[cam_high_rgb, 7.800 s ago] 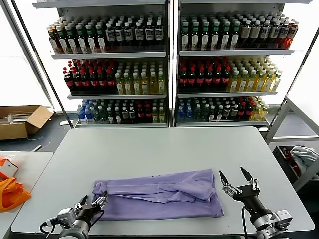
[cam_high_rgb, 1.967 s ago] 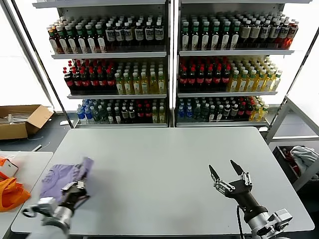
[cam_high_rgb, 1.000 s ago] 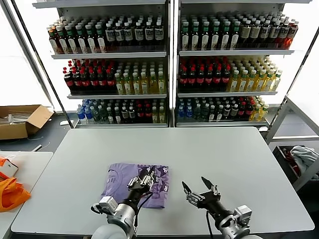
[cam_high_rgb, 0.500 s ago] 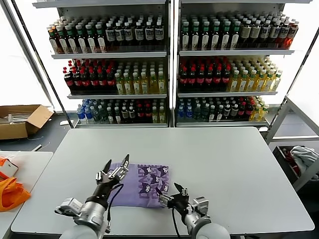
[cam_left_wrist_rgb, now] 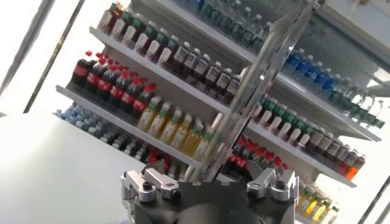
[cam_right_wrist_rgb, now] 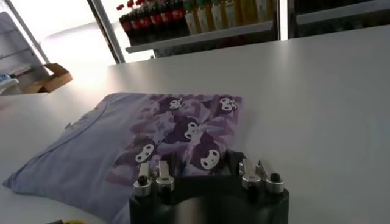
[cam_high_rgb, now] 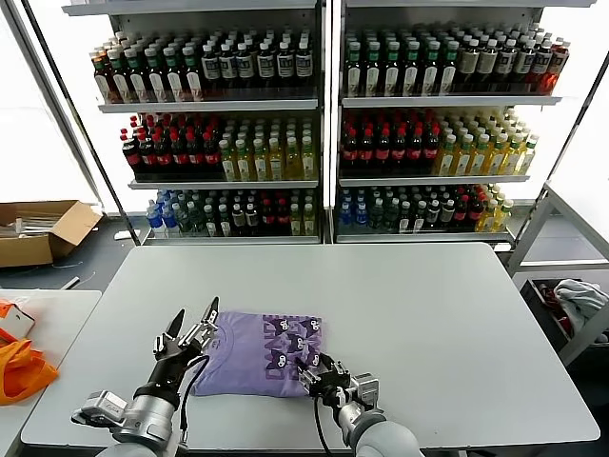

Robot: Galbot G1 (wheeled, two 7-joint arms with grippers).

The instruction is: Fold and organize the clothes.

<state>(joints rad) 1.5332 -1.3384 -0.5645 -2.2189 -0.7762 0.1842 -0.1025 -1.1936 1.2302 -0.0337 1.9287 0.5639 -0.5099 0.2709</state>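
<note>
One folded lavender T-shirt [cam_high_rgb: 249,354] lies print-side up on the grey table [cam_high_rgb: 428,305], left of centre near the front edge. Its dark purple and pink print faces up and also shows in the right wrist view [cam_right_wrist_rgb: 122,158]. My left gripper [cam_high_rgb: 195,312] is open and empty, fingers raised, just beside the shirt's left edge. My right gripper [cam_high_rgb: 319,367] is low at the shirt's front right corner. Its fingers stand a little apart on the printed fabric [cam_right_wrist_rgb: 209,159], with nothing held between them.
Shelves of bottles [cam_high_rgb: 324,124] stand behind the table. A side table on the left holds an orange fabric item [cam_high_rgb: 19,369], with a cardboard box [cam_high_rgb: 43,228] behind it. A white-grey cloth bundle [cam_high_rgb: 576,295] sits low at the right.
The shirt went from a long strip to a compact folded rectangle. In the last half second my left gripper moved left off the shirt, and my right gripper closed in on its front right corner.
</note>
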